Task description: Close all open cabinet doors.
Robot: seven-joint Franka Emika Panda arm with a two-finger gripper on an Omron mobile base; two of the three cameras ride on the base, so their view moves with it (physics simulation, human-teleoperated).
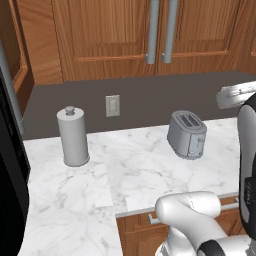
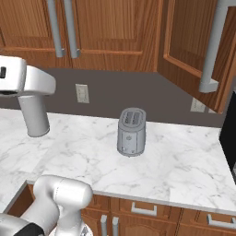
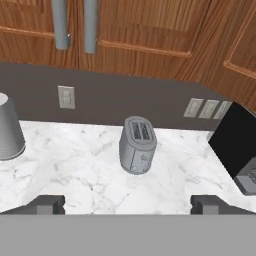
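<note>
Left base view showed, at the far left edge of the frame, a closed reddish-brown cabinet door [image 1: 20, 55] on the adjoining wall, its grey bar handle running down beside a black appliance [image 1: 11, 190]. Right of that, on the white marble worktop [image 1: 75, 210], stood a grey paper towel holder [image 1: 73, 136], upright. Behind it a wall outlet [image 1: 112, 105] sat on the dark backsplash. Across the upper middle of the frame hung a closed pair of cabinet doors [image 1: 107, 35], their two long handles side by side at the seam. Below them, right of centre, a grey toaster [image 1: 187, 134] rested on the marble, well apart from the holder. The white arm rose at the lower right.

Right base view carried the same closed pair at upper left, the toaster at centre, and at the upper right an open cabinet door [image 2: 196, 46], angled out over the worktop with its handle toward the right edge.

Hand view had the holder at the left edge, the toaster in the middle and a black appliance at right. The gripper [image 3: 128, 205] showed its two dark tips at the bottom, far apart; the jaws were spread wide and pinched nothing, hanging clear of the worktop.
</note>
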